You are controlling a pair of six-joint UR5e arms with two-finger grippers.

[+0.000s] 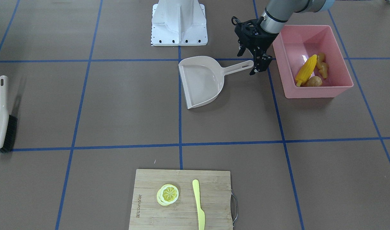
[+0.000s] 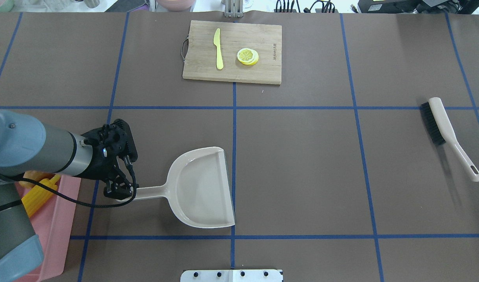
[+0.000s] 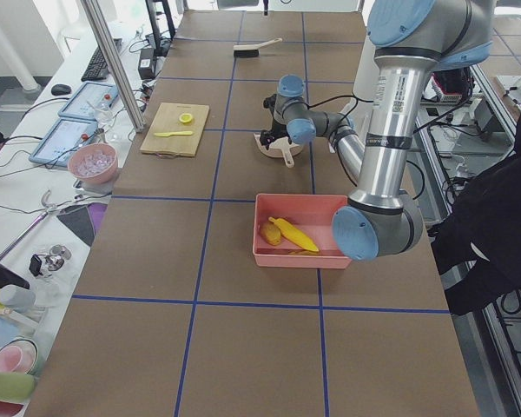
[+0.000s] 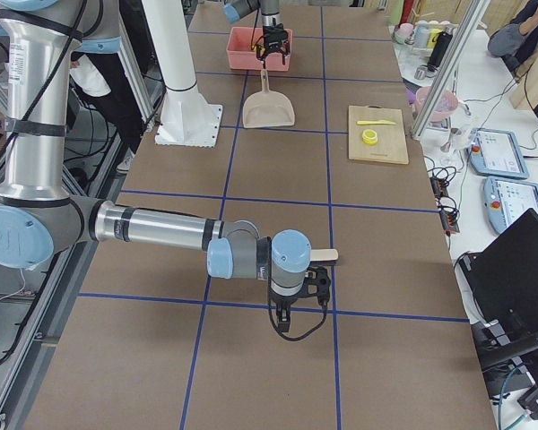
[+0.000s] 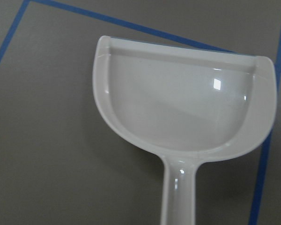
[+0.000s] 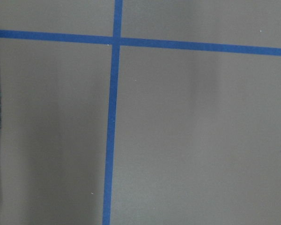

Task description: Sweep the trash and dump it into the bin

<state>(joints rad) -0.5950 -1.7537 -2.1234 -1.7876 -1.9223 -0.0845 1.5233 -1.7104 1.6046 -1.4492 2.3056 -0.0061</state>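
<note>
Dustpan (image 1: 203, 81) lies flat and empty (dumping looks done), with the left gripper (image 1: 258, 68) at its handle tip. We can tell that it is open and has let go. At the pan's 3 o'clock in the front-facing view, the pink bin (image 1: 313, 92) holds corn cob (image 1: 306, 70), ginger root (image 1: 322, 65) and potato (image 1: 313, 82). The right gripper (image 4: 296, 296) hangs by the brush (image 1: 2, 118), and it is open and holds nothing.

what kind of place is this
Probably a robotics lab: a left arm and right arm at a table gridded with blue tape, toy corn in a pink bin, tablets beside it.
</note>
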